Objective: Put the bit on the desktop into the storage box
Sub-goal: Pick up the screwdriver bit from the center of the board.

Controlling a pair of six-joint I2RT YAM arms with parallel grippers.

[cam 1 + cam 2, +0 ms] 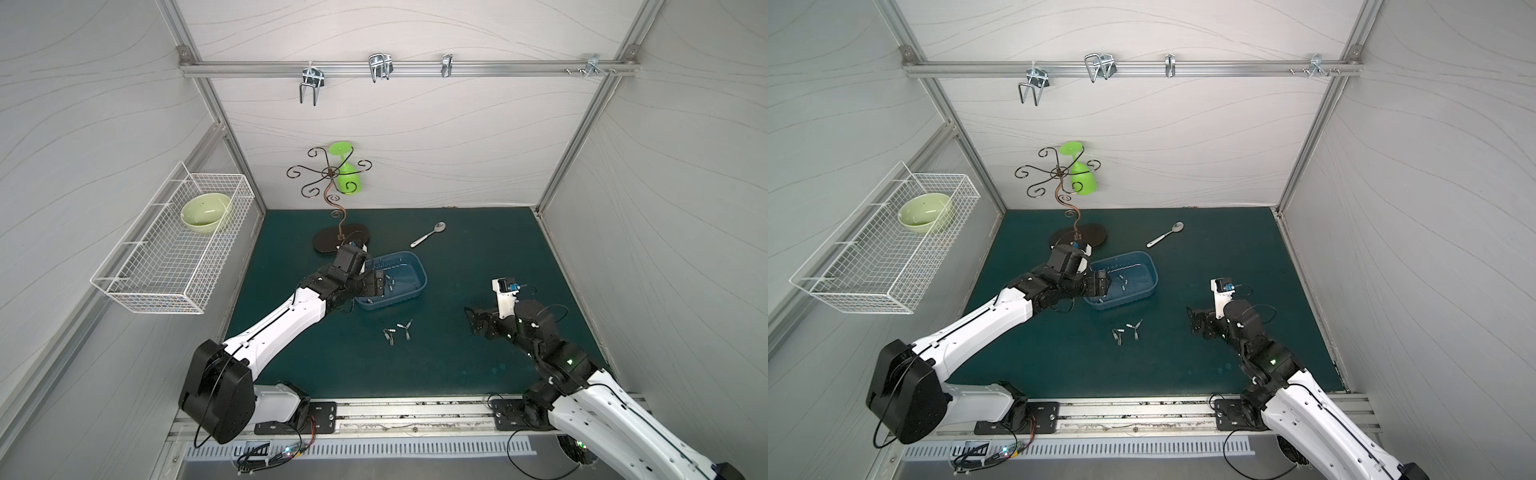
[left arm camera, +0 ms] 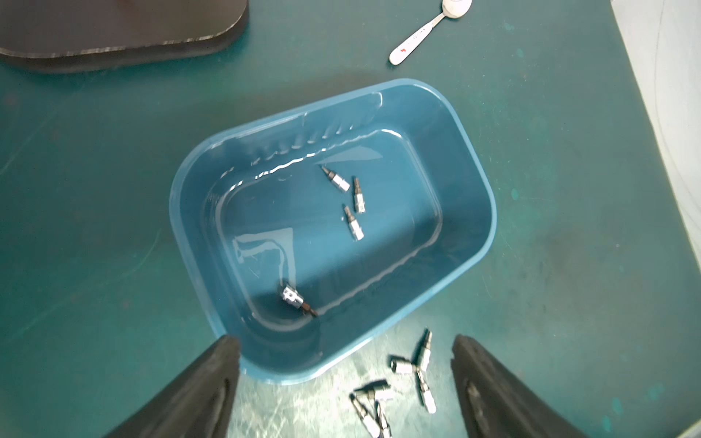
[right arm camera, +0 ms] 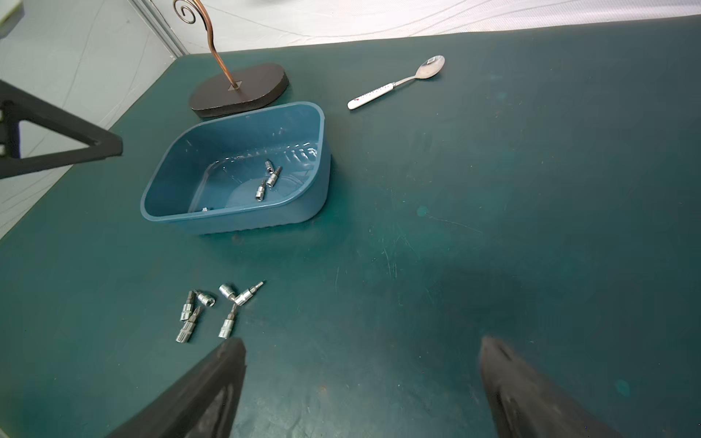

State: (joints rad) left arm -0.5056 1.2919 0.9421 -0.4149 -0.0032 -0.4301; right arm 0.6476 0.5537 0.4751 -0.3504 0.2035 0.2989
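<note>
Bits: four in storage box, six on desktop; left pincer, right pincer both wide.

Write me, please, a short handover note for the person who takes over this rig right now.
Left gripper: jaws open, empty, above one corner of the storage box.
Right gripper: jaws open, empty, above bare desktop.
Done: four bits lie inside the storage box.
Left to do: about six loose bits lie in a cluster on the desktop beside the storage box; each must go in.
</note>
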